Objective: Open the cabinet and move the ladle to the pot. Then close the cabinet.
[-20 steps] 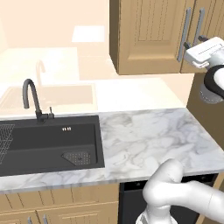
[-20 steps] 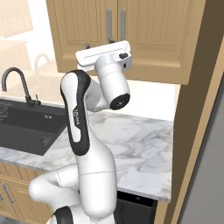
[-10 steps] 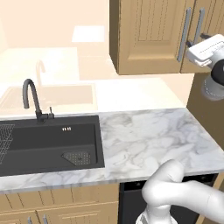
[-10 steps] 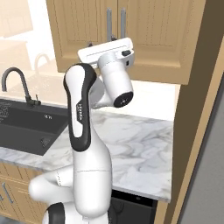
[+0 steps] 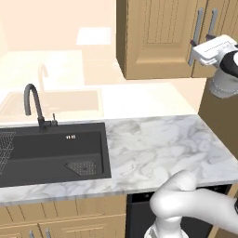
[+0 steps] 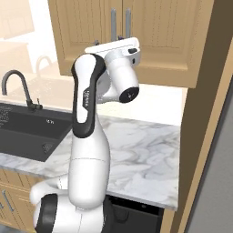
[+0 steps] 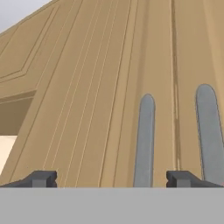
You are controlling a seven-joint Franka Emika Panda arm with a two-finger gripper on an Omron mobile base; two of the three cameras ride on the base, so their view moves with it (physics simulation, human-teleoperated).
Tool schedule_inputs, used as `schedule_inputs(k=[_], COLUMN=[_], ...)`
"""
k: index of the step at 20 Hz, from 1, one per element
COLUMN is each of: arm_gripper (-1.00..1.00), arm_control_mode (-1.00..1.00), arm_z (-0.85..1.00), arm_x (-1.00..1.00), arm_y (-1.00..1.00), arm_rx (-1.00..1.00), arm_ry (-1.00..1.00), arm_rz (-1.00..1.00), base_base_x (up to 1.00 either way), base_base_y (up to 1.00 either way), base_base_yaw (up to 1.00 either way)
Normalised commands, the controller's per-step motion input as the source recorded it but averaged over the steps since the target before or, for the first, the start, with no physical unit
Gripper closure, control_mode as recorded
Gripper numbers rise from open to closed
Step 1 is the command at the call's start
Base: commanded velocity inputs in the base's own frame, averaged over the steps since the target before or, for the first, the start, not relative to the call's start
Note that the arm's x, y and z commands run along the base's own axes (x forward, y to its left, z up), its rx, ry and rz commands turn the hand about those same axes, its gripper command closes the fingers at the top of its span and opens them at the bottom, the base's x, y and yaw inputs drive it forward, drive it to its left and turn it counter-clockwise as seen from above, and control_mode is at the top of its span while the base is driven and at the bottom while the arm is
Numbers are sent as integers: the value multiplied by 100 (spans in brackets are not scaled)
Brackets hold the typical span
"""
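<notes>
So the cabinet is getting chopped off by the top edge in both base views, and both doors are shut, so whatever's inside is staying hidden. In the right base view the arm is covering the lower ends of the two grey bar handles. In the hand view those handles are running off the bottom. Over in the left base view, the sink is getting cut at the left edge, with its dish rack only partly showing.

Light-wood cabinet, doors shut
</notes>
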Motion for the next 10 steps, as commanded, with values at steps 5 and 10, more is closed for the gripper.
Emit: schedule_inputs(k=[5,10], arm_gripper=[-100,-100], arm_control_mode=[-100,-100], arm_z=[0,0], arm_x=[41,41], arm_y=[-28,-44], arm_rx=[0,0], arm_ry=[5,4], arm_rz=[-1,-5], base_base_x=[0,0], base_base_y=[0,0], base_base_yaw=[0,0])
